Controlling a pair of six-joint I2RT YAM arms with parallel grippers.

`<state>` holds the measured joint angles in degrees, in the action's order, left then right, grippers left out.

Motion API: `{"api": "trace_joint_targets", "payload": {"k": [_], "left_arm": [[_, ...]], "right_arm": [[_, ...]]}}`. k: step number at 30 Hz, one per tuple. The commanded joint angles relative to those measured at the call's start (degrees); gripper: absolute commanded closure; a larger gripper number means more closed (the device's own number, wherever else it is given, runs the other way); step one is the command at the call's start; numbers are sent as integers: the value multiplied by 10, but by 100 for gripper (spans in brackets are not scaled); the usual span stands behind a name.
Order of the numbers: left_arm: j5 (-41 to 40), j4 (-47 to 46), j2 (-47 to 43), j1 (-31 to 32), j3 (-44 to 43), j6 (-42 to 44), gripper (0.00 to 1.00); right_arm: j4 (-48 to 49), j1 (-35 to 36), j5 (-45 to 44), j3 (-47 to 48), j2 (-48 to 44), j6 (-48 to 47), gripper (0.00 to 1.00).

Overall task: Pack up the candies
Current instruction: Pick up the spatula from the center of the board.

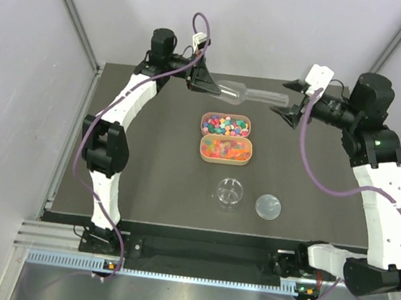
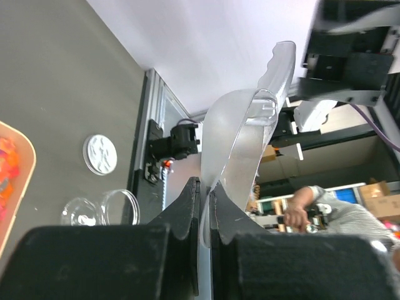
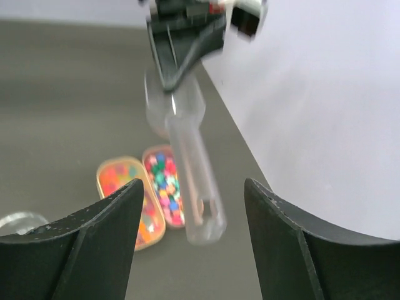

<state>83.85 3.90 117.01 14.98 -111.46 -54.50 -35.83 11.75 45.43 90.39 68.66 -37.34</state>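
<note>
Dark surface carries the candies [image 1: 227,126] at twelve o'clock from the jar [image 1: 230,192]. My left gripper [image 1: 219,89] is closed on the clear scoop [image 1: 258,95]; my right gripper [image 1: 289,99] stands open around its handle end. I think I must keep the pinch firm and hold the scoop steady while my right gripper takes its handle.

two trays [image 1: 202,123] of candies [image 1: 225,126] — one clear scoop [image 1: 258,95], one jar [image 1: 230,192], one lid [image 1: 268,206]

Left fingers [image 2: 181,215] are pinched together, right fingers [image 3: 87,244] spread apart, tips facing each other.
</note>
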Motion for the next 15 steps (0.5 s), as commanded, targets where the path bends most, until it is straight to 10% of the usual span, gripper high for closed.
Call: {"api": "trace_joint_targets", "payload": {"k": [1, 15], "left_arm": [[114, 17, 9, 2, 17, -3, 100], [116, -27, 8, 16, 29, -42, 100]], "right_arm": [[133, -6, 103, 16, 3, 146, 34], [-24, -36, 129, 57, 83, -7, 35]]}}
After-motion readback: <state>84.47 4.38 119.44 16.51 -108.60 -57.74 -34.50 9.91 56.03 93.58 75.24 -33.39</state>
